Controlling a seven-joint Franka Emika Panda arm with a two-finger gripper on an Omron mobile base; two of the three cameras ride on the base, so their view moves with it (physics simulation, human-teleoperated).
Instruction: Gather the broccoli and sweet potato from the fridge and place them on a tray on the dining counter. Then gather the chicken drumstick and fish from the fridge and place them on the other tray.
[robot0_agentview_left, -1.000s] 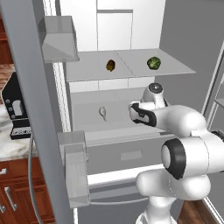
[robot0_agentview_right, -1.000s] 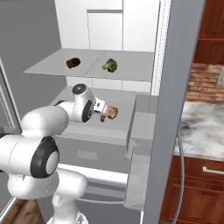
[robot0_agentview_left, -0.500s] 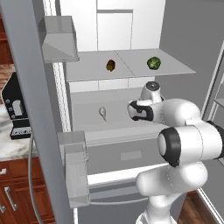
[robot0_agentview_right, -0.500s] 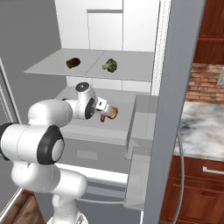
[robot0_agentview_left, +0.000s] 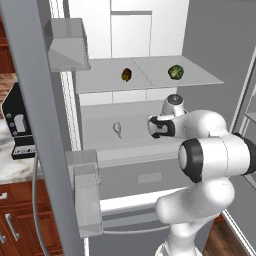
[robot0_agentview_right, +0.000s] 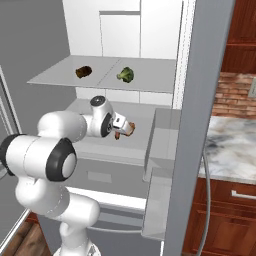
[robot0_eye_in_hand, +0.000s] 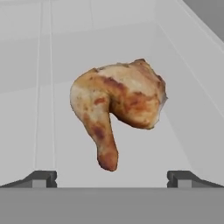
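Pincer (robot0_eye_in_hand: 111, 177) wide apart, just short of chicken drumstick (robot0_eye_in_hand: 119, 103) on fridge shelf (robot0_eye_in_hand: 26, 127).

Chicken drumstick (robot0_eye_in_hand: 118, 105) browned, rough-skinned; fridge shelf (robot0_eye_in_hand: 65, 144) smooth matt grey-white; arm (robot0_agentview_left: 215, 155) glossy white plastic.

- Lighting was bright, even and flat; no lamp or light source could be picked out.
- The fridge (robot0_agentview_left: 150, 45) interior read pale, with soft grey shading under its upper shelf (robot0_agentview_right: 100, 80) and no hard-edged shadows.
- No glare showed on the white arm.
- The chicken drumstick (robot0_eye_in_hand: 118, 105) looked coarse and slightly soft-textured up close.
- Edges stayed straight, without visible distortion.
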